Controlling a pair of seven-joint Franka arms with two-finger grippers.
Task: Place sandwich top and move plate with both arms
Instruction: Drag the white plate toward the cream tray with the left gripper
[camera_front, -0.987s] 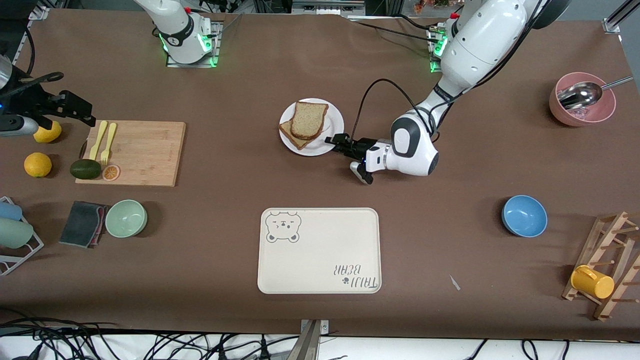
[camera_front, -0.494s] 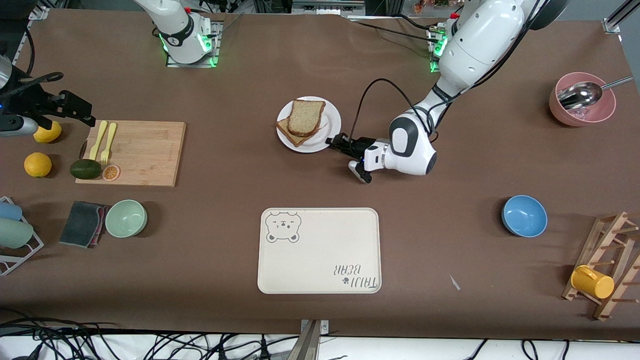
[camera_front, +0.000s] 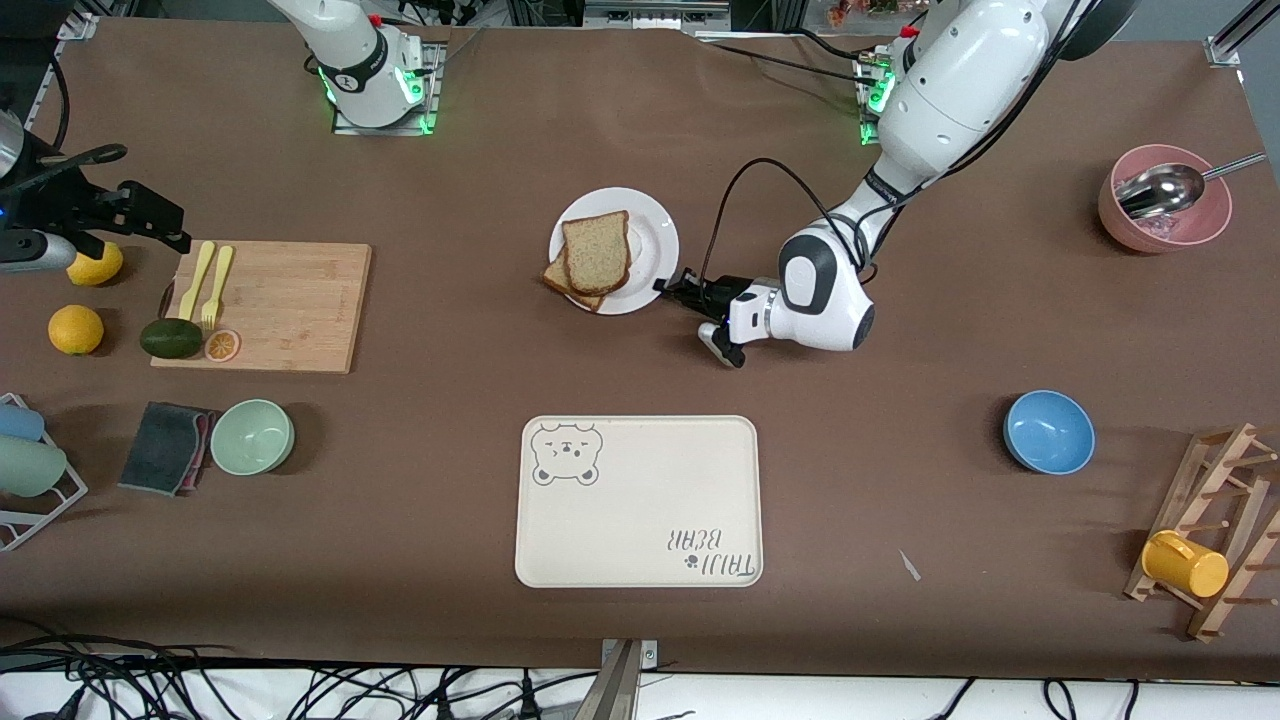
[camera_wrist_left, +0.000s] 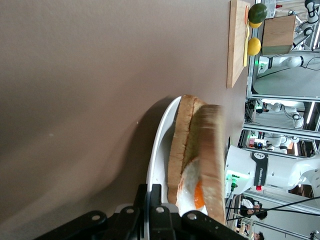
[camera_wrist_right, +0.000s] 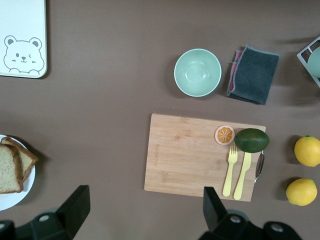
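The white plate (camera_front: 650, 232) sits mid-table, farther from the front camera than the bear tray. On it lies the sandwich top (camera_front: 597, 252), a pale bread slice over a darker slice that juts past the rim. My left gripper (camera_front: 668, 287) is shut on the plate's rim at the left arm's end. In the left wrist view the fingers (camera_wrist_left: 154, 192) pinch the rim of the plate (camera_wrist_left: 159, 150), which is tipped up off the table, and the sandwich top (camera_wrist_left: 212, 150) covers an egg filling. My right gripper (camera_front: 150, 215) hangs open over the lemons, fingers wide in its wrist view (camera_wrist_right: 145, 200).
A cream bear tray (camera_front: 638, 500) lies nearer the front camera. A wooden cutting board (camera_front: 265, 305) with a fork, a knife and an avocado, a green bowl (camera_front: 252, 436) and a grey cloth are at the right arm's end. A blue bowl (camera_front: 1048, 431) and pink bowl (camera_front: 1164, 200) are at the other end.
My left gripper has closed on the plate's rim. The plate has shifted slightly toward the right arm's end, and the sandwich has slid across it the same way.
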